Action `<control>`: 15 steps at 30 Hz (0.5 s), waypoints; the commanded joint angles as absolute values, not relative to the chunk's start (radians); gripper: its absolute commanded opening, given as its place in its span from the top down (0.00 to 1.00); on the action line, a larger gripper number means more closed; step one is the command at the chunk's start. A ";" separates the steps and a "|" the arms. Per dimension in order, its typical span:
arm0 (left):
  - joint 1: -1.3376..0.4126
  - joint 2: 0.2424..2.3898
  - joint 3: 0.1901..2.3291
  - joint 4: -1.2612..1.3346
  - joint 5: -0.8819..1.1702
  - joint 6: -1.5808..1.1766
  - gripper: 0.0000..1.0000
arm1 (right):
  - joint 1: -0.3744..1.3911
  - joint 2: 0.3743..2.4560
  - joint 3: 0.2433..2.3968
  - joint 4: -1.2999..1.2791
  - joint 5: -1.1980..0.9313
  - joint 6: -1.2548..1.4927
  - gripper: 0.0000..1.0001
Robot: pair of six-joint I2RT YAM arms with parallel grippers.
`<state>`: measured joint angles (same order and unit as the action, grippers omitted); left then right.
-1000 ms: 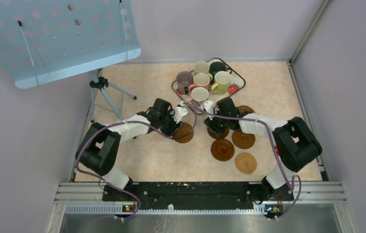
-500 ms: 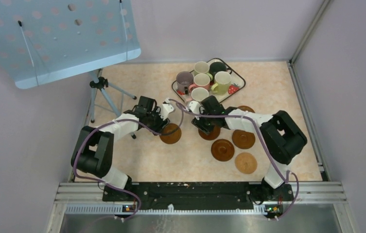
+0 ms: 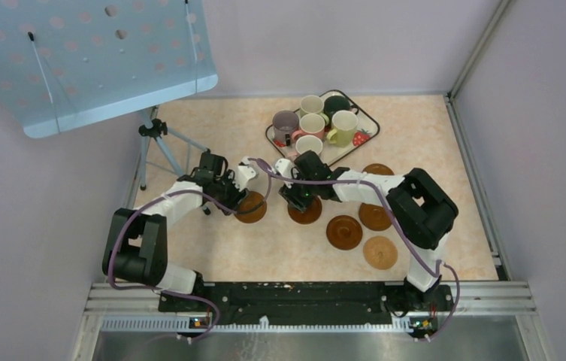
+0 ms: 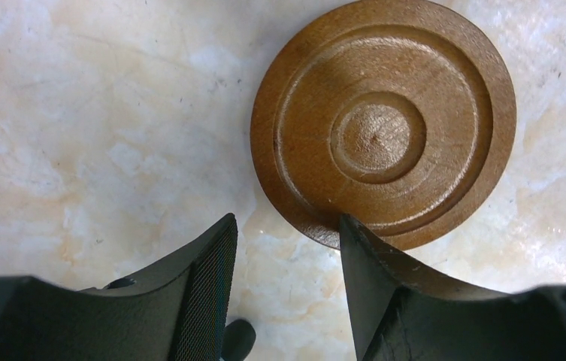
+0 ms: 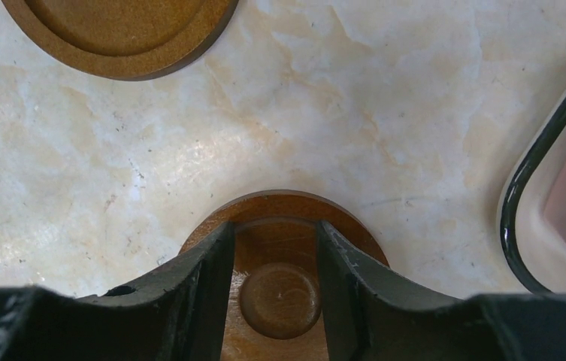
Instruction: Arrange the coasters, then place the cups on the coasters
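Note:
Several brown coasters lie on the marble table. One coaster lies just ahead of my left gripper, which is open; its right fingertip touches the coaster's near rim, with bare table between the fingers. My right gripper sits on another coaster, its fingers closed either side of the raised centre. Four more coasters lie to the right, and one of them is half hidden behind the right arm. Several cups stand on the tray.
The strawberry-print tray sits at the back, close to the right gripper. A tripod holding a blue perforated panel stands at the left rear. Side walls enclose the table.
Both grippers have moved left, each taking its coaster along. The left coaster now lies farther left, and the right one has left the group on the right.

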<state>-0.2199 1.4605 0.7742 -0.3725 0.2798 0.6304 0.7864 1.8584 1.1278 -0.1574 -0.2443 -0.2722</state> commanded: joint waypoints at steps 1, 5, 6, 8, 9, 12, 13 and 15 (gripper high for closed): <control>-0.199 1.395 0.753 -0.411 0.304 0.686 0.41 | 0.819 1.938 1.145 -0.162 -0.272 -0.214 0.56; -0.178 1.383 0.752 -0.432 0.310 0.704 0.41 | 0.834 1.960 1.169 -0.137 -0.266 -0.194 0.56; -0.174 1.380 0.752 -0.435 0.312 0.707 0.41 | 0.836 1.967 1.176 -0.131 -0.266 -0.187 0.56; -0.169 1.376 0.753 -0.441 0.317 0.713 0.41 | 0.840 1.983 1.198 -0.125 -0.263 -0.178 0.56; -0.167 1.375 0.753 -0.444 0.320 0.715 0.41 | 0.841 1.992 1.208 -0.123 -0.259 -0.175 0.56; -0.164 1.367 0.760 -0.456 0.338 0.722 0.41 | 0.842 2.012 1.235 -0.119 -0.251 -0.168 0.56; -0.164 1.363 0.762 -0.460 0.346 0.725 0.40 | 0.841 2.014 1.242 -0.120 -0.251 -0.167 0.56; -0.164 1.354 0.767 -0.470 0.364 0.731 0.40 | 0.842 2.011 1.248 -0.122 -0.252 -0.166 0.56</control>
<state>-0.1654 1.3987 0.7609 -0.4473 0.3016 0.7006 0.8192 1.9594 1.2354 -0.0875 -0.2489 -0.1886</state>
